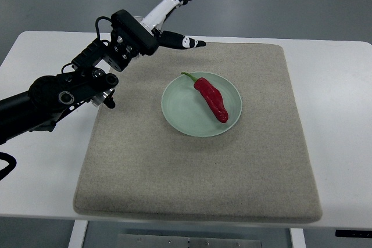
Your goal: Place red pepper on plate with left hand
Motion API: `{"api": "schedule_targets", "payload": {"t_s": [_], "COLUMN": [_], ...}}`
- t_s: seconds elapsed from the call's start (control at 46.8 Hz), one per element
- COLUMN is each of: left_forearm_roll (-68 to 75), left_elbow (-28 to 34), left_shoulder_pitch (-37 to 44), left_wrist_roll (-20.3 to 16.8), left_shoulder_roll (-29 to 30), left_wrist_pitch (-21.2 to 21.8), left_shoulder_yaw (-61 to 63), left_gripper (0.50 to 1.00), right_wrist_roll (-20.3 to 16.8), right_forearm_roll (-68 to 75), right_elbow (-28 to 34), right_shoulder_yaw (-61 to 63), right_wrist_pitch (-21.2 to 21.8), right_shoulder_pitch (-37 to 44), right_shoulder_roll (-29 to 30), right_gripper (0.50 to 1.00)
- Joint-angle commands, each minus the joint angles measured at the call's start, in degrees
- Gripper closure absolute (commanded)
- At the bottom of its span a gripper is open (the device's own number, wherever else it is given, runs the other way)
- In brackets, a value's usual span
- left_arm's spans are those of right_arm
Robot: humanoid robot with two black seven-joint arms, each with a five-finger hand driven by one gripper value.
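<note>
Wrinkled red pepper [211,99] on round glossy plate [177,114]

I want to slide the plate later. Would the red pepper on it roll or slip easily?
The red pepper is long, bent and wrinkled, so it probably rocks rather than rolls far. Its skin looks glossy and the plate smooth, so it may slide. The raised rim would likely stop it.

1. We see a red pepper [213,99] with a green stem.
2. We see a pale green plate [180,114].
3. We see a beige mat [197,172] on a white table [337,132].
4. We see a black-and-white left hand [170,15].
</note>
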Motion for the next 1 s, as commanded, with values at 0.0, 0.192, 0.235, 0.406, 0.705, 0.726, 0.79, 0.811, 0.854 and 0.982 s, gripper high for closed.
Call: {"api": "schedule_targets", "payload": {"t_s": [0.0,0.192,0.235,0.406,0.705,0.726,0.79,0.811,0.854,0.982], "left_forearm_roll": [-9.26,-18.86,-20.26,-28.87,-44.52,-45.31,-47.33,-47.86,-48.83,-49.27], "left_elbow": [0.06,0.15,0.5,1.2,6.03,6.3,7.0,7.09,7.27,7.18], "left_shoulder_pitch": [0.47,2.32,3.02,6.53,8.03,8.03,8.03,8.12,8.2,9.61], "left_wrist_roll": [-0.06,0.03,0.03,0.64,0.9,0.99,1.08,1.08,1.08,1.69], "left_shoulder_roll": [-0.01,-0.01,-0.01,-0.1,0.08,0.08,0.08,0.08,0.17,0.25], "left_wrist_pitch": [-0.16,-0.16,-0.25,-1.22,-3.23,-3.76,-4.82,-4.91,-5.08,-5.26], "left_shoulder_yaw": [-3.32,-7.28,-8.51,-15.63,-18.45,-18.45,-18.53,-18.53,-18.45,-19.41], "left_gripper": [0.508,0.508,0.508,0.508,0.508,0.508,0.508,0.508,0.508,0.508], "right_wrist_roll": [0.0,0.0,0.0,0.0,0.0,0.0,0.0,0.0,0.0,0.0], "right_forearm_roll": [0.0,0.0,0.0,0.0,0.0,0.0,0.0,0.0,0.0,0.0], "right_elbow": [0.0,0.0,0.0,0.0,0.0,0.09,0.0,0.0,0.0,0.0], "right_shoulder_yaw": [0.0,0.0,0.0,0.0,0.0,0.0,0.0,0.0,0.0,0.0], "right_wrist_pitch": [0.0,0.0,0.0,0.0,0.0,0.0,0.0,0.0,0.0,0.0], "right_shoulder_pitch": [0.0,0.0,0.0,0.0,0.0,0.0,0.0,0.0,0.09,0.0], "right_shoulder_roll": [0.0,0.0,0.0,0.0,0.0,0.0,0.0,0.0,0.0,0.0], "right_gripper": [0.568,0.568,0.568,0.568,0.568,0.568,0.568,0.568,0.568,0.568]}}
